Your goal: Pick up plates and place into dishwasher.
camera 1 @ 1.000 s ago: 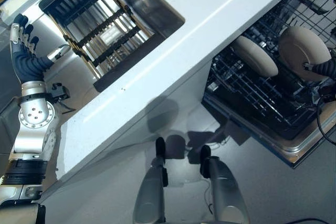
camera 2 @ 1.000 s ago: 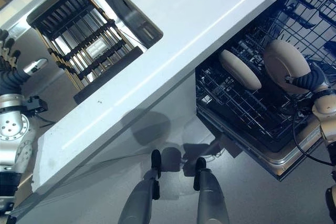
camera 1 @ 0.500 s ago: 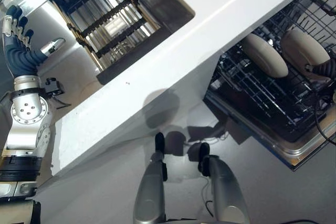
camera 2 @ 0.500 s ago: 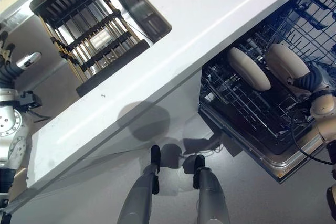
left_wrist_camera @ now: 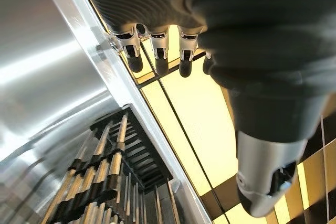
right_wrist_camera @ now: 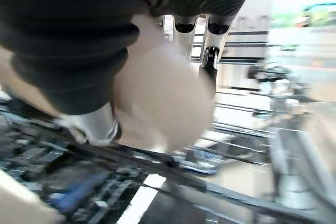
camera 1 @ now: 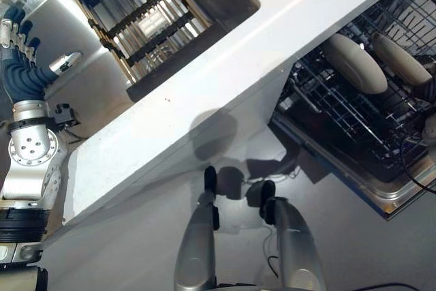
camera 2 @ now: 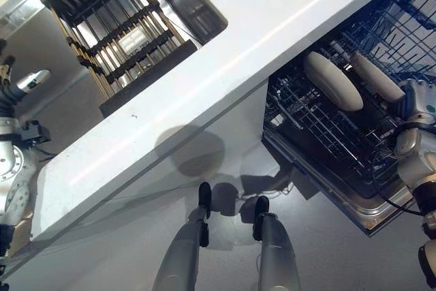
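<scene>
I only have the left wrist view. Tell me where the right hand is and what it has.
Observer: The right hand is down at the dishwasher rack, to the robot's right.
Operator: Report what it holds.
Observer: The right wrist view shows a beige plate pinched between its thumb and fingers.
Operator: Tell me what else is loaded.
Observer: A second beige plate stands on edge in the same rack, just left of the held one.
</scene>
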`<state>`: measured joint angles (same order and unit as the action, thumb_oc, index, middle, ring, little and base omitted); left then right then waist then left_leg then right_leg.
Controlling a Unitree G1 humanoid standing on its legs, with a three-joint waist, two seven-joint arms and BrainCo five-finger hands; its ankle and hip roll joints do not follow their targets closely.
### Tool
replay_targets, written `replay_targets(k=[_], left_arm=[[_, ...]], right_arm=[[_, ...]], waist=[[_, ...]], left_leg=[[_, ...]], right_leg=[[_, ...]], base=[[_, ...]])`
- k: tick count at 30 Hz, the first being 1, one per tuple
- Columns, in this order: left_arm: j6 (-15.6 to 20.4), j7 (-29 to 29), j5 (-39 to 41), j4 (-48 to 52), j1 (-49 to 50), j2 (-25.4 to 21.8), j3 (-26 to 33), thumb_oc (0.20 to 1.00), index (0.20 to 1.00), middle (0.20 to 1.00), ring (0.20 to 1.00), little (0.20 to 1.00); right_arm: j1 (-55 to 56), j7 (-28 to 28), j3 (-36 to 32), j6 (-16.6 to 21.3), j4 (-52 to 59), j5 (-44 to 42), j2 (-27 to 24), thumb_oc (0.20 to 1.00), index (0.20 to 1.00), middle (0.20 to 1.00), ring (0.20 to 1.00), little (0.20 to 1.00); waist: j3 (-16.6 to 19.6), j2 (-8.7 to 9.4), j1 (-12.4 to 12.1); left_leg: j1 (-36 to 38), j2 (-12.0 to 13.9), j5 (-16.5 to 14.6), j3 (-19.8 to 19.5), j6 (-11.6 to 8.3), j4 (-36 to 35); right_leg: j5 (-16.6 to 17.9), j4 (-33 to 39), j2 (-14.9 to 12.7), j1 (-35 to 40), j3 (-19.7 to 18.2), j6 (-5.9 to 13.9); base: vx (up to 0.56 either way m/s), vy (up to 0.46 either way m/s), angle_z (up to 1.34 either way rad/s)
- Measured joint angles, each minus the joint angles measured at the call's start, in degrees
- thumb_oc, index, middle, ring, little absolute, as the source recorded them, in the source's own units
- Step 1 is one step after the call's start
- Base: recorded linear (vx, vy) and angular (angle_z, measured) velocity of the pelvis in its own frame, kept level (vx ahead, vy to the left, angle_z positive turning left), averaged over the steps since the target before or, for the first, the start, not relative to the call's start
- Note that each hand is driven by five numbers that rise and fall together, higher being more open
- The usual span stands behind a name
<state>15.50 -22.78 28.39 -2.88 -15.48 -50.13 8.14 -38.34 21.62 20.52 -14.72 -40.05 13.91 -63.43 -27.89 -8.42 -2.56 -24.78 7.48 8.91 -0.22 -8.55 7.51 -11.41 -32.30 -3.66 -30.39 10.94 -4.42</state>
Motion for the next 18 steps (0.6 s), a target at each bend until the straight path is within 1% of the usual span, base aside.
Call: replay_targets(k=[2, 7, 10, 14, 18], left_arm=[[0.1, 0.3, 0.6, 0.0, 1.1, 0.2, 0.4, 1.000, 1.000, 1.000, 1.000, 1.000], [0.5, 0.9, 0.7, 0.1, 2.5, 0.9, 1.0, 1.000, 1.000, 1.000, 1.000, 1.000], [0.5, 1.3, 0.7, 0.1, 2.7, 2.6, 1.0, 1.000, 1.000, 1.000, 1.000, 1.000], [0.3, 1.4, 0.7, 0.0, 4.2, 4.3, 1.0, 1.000, 1.000, 1.000, 1.000, 1.000], [0.1, 1.9, 0.7, 0.0, 4.8, 4.9, 1.0, 1.000, 1.000, 1.000, 1.000, 1.000]], right_arm=[[0.0, 0.0, -0.4, -0.8, -1.7, 0.0, 0.0, 1.000, 1.000, 1.000, 1.000, 1.000], [0.1, -0.2, -2.0, -0.7, -1.9, 0.0, 0.0, 1.000, 1.000, 1.000, 1.000, 1.000], [0.5, -0.2, -3.3, -0.5, -1.8, 0.0, 0.1, 1.000, 1.000, 1.000, 1.000, 1.000], [2.0, -0.3, -7.1, 0.1, -0.2, 0.0, 0.0, 1.000, 1.000, 1.000, 1.000, 1.000], [5.7, -0.3, -11.0, 1.8, 2.7, 0.0, 0.1, 1.000, 1.000, 1.000, 1.000, 1.000]], waist=[[-0.2, -0.36, 0.0], [-0.1, -0.47, 0.0], [-0.2, -0.59, 0.1], [-0.2, -0.62, 0.1], [-0.2, -0.61, 0.1]], left_leg=[[0.0, -0.1, 0.1, 0.0, 0.10, 0.0], [0.2, -0.3, 0.2, 0.1, 0.06, 0.0], [1.4, -0.5, 0.2, 0.1, 0.06, 0.0], [3.1, -0.4, 0.2, 0.2, 0.09, -0.3], [4.8, -0.6, 0.0, 0.4, 0.37, -0.8]], right_leg=[[0.0, 0.0, -0.1, 0.0, 0.0, -0.05], [0.0, 0.0, -0.3, 0.2, 0.0, -0.05], [0.0, 0.1, -0.5, 1.4, 0.0, 0.10], [-0.1, 0.1, -0.5, 2.8, 0.0, 0.10], [-0.2, 0.1, -0.7, 4.4, -0.1, 0.04]], base=[[-0.02, 0.041, 0.00], [-0.02, 0.048, -0.01], [0.01, 0.043, 0.01], [0.00, 0.051, 0.00], [0.04, 0.052, 0.00]])
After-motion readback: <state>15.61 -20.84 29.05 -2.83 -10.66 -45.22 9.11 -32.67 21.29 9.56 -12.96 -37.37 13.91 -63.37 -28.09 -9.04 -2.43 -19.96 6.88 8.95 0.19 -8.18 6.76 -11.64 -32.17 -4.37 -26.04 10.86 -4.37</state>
